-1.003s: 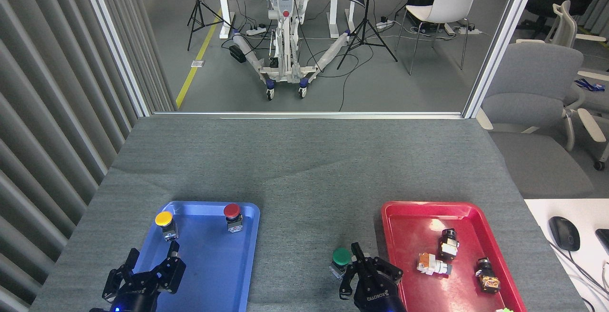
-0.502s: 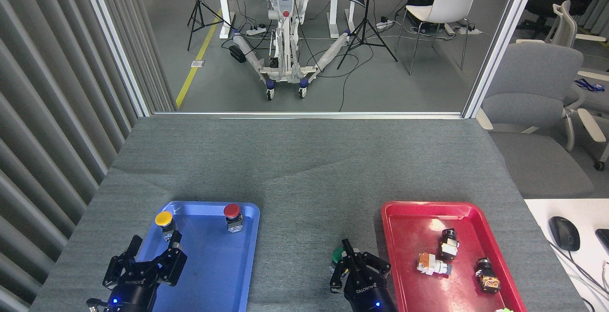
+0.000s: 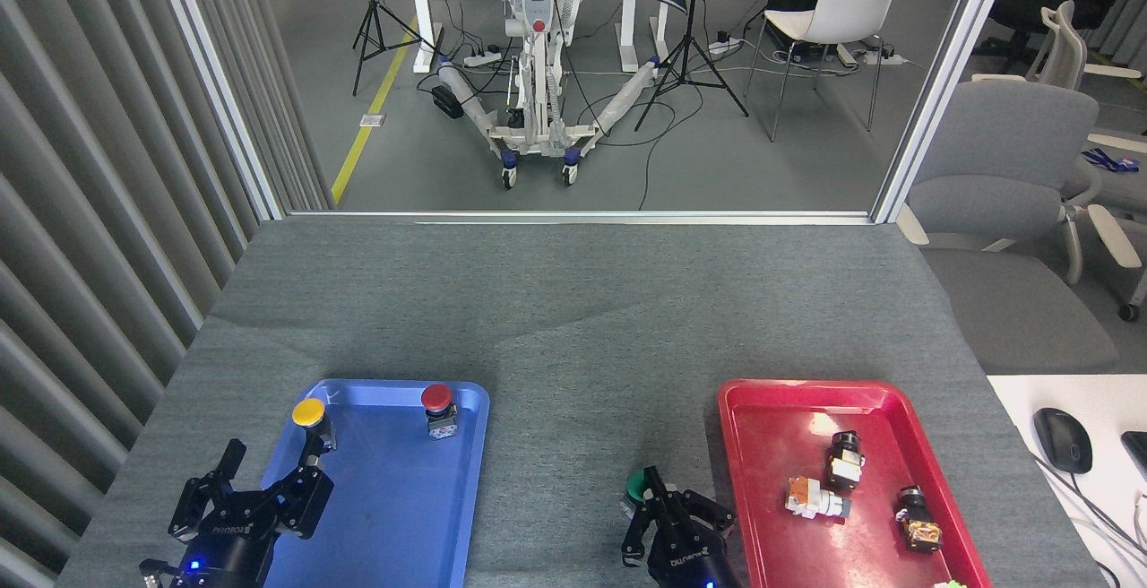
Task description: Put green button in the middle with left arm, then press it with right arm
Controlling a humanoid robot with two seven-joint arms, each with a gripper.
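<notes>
The green button (image 3: pixel 637 484) stands on the grey table (image 3: pixel 573 319) between the two trays, a little right of centre. Only the left part of its green cap shows. My right gripper (image 3: pixel 653 480) is on top of it, fingers drawn together to a point on the cap, holding nothing. Over the near left corner of the blue tray (image 3: pixel 403 516) hangs my left gripper (image 3: pixel 274 464), open and empty, with its fingers pointing toward the yellow button (image 3: pixel 308 412).
A red button (image 3: pixel 437 398) stands at the blue tray's far edge beside the yellow one. The red tray (image 3: pixel 771 409) on the right holds several small switch parts. A white desk with a mouse (image 3: pixel 1062 439) adjoins the table's right side.
My right gripper has shifted left and down over the green button, hiding most of its cap. My left gripper has risen a little, barely moving sideways.
</notes>
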